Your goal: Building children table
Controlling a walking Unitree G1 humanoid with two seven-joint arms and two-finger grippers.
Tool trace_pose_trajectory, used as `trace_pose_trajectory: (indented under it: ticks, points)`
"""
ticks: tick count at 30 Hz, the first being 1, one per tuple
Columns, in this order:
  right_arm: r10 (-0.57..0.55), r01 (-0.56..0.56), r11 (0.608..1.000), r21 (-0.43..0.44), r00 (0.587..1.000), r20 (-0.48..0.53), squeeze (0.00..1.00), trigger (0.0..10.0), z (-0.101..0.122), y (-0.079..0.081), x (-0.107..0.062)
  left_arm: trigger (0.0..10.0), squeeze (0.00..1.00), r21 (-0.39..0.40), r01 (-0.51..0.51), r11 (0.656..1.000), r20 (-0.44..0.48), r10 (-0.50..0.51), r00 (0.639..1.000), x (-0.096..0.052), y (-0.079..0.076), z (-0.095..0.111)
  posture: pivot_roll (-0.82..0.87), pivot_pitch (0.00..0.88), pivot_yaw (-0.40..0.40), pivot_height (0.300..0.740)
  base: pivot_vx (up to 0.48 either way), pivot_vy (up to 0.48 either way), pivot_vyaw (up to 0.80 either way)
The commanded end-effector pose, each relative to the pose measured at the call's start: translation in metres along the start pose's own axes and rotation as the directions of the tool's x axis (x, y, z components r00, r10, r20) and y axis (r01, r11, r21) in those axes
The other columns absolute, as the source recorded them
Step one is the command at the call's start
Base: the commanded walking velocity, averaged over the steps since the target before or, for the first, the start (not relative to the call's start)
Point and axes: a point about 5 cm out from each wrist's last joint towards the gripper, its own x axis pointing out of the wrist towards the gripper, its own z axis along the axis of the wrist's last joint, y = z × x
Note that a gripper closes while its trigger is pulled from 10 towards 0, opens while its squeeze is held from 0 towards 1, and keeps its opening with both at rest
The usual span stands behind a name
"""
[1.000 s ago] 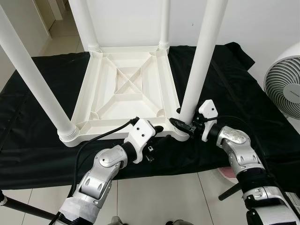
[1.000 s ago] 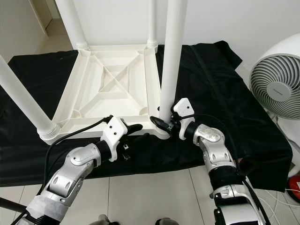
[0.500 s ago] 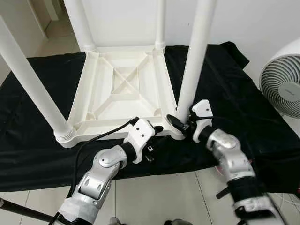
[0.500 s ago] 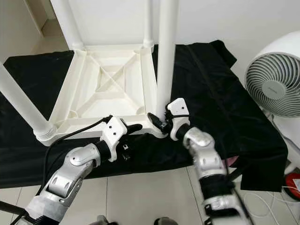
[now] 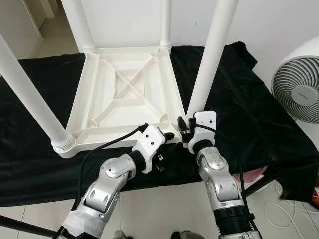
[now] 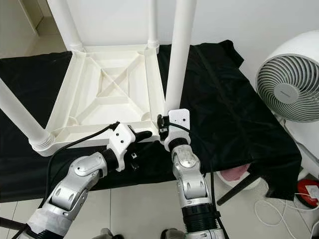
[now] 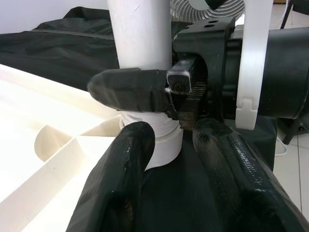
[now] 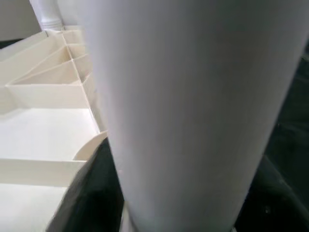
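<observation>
A white plastic table [image 5: 127, 107] lies upside down on a black cloth [image 5: 239, 99], with its legs pointing up. My right gripper [image 5: 185, 130] is shut on the foot of the near-right leg [image 5: 212, 55], just above its collar. The left wrist view shows one of its black fingers [image 7: 130, 89] wrapped across that leg [image 7: 140, 34]. My left gripper [image 5: 167, 138] rests at the table's near rim beside that corner. It [image 7: 178, 193] is open, and its fingers point at the collar. In the right wrist view the leg [image 8: 193, 96] is very close.
Three more white legs stand up: near left [image 5: 30, 94], far left [image 5: 77, 22] and far right [image 5: 165, 22]. A white fan [image 5: 299, 82] stands at the right. A pink thing [image 5: 254, 174] and a black rod [image 5: 259, 184] lie on the tiled floor by the cloth's near edge.
My right arm has swung in from the right to come at the leg from the front, its gripper staying on the leg's foot. The camera has shifted a little. The left arm is unmoved.
</observation>
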Motion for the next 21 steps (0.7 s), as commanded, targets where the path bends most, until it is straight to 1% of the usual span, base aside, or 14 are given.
trace_pose_trajectory:
  ticks: [1,4,7,10,11,12,13,14,15,16,17,18,19,21]
  points:
    - [0.018,-0.017,0.999,0.031,1.000,-0.018,1.00,10.0,-0.003,0.002,-0.002,10.0,0.00,-0.006,-0.001,1.000,-0.005,0.001,1.000,-0.001,0.000,-0.001,-0.14,0.093,0.038,0.740,0.000,0.000,0.00]
    - [0.028,-0.027,0.999,0.039,0.999,-0.016,1.00,10.0,-0.001,-0.001,-0.002,10.0,0.00,-0.006,-0.004,1.000,-0.005,0.004,1.000,-0.001,0.001,-0.001,-0.14,0.092,0.036,0.740,0.000,0.000,0.00]
    - [0.244,-0.244,0.970,-0.010,0.970,-0.016,1.00,10.0,0.004,-0.011,-0.006,10.0,0.00,-0.007,-0.006,1.000,-0.002,0.006,1.000,0.000,0.000,0.000,-0.14,0.092,0.038,0.740,0.000,0.000,0.00]
    - [0.297,-0.298,0.954,-0.041,0.955,-0.025,1.00,10.0,0.004,-0.015,-0.007,10.0,0.00,-0.008,-0.006,1.000,-0.002,0.006,1.000,0.000,0.000,0.000,-0.14,0.092,0.038,0.740,0.000,0.000,0.00]
    - [0.347,-0.349,0.934,-0.079,0.937,-0.047,0.10,10.0,0.002,-0.022,-0.008,10.0,0.00,-0.007,-0.007,1.000,-0.002,0.007,1.000,0.000,0.001,0.000,-0.14,0.090,0.040,0.740,0.000,0.000,0.00]
    - [0.347,-0.349,0.934,-0.079,0.937,-0.047,0.10,10.0,0.002,-0.022,-0.008,10.0,0.00,-0.007,-0.007,1.000,-0.002,0.007,1.000,0.000,0.001,0.000,-0.14,0.090,0.040,0.740,0.000,0.000,0.00]
    - [0.389,-0.393,0.914,-0.097,0.919,-0.061,0.00,10.0,0.001,-0.029,-0.008,10.0,0.00,-0.006,-0.007,1.000,-0.002,0.007,1.000,0.000,0.002,0.000,-0.14,0.089,0.042,0.740,0.000,0.000,0.00]
    - [0.423,-0.429,0.897,-0.106,0.903,-0.074,0.00,10.0,0.000,-0.035,-0.008,10.0,0.00,-0.005,-0.007,1.000,-0.001,0.007,1.000,0.000,0.002,0.001,-0.15,0.087,0.045,0.740,0.000,0.000,0.00]
    - [0.423,-0.429,0.897,-0.106,0.903,-0.074,0.00,10.0,0.000,-0.035,-0.008,10.0,0.00,-0.005,-0.007,1.000,-0.001,0.007,1.000,0.000,0.002,0.001,-0.15,0.087,0.045,0.740,0.000,0.000,0.00]
    - [0.465,-0.472,0.874,-0.113,0.881,-0.085,0.00,10.0,0.001,-0.039,-0.008,10.0,0.00,-0.003,-0.007,1.000,-0.002,0.007,1.000,0.000,0.003,0.001,-0.14,0.084,0.046,0.740,0.000,0.000,0.00]
    - [0.465,-0.472,0.874,-0.113,0.881,-0.085,0.00,10.0,0.001,-0.039,-0.008,10.0,0.00,-0.003,-0.007,1.000,-0.002,0.007,1.000,0.000,0.003,0.001,-0.14,0.084,0.046,0.740,0.000,0.000,0.00]
    - [0.506,-0.514,0.848,-0.127,0.857,-0.094,0.00,10.0,0.002,-0.042,-0.008,10.0,0.00,-0.001,-0.006,1.000,-0.001,0.006,1.000,0.001,0.003,0.001,-0.14,0.084,0.046,0.740,0.000,0.000,0.00]
    - [0.506,-0.514,0.848,-0.127,0.857,-0.094,0.00,10.0,0.002,-0.042,-0.008,10.0,0.00,-0.001,-0.006,1.000,-0.001,0.006,1.000,0.001,0.003,0.001,-0.14,0.084,0.046,0.740,0.000,0.000,0.00]
    - [0.584,-0.595,0.786,-0.168,0.804,-0.113,0.00,10.0,0.007,-0.048,-0.004,10.0,0.00,0.004,-0.008,1.000,0.001,0.008,1.000,0.001,0.005,0.002,-0.14,0.075,0.045,0.740,0.000,0.000,0.00]
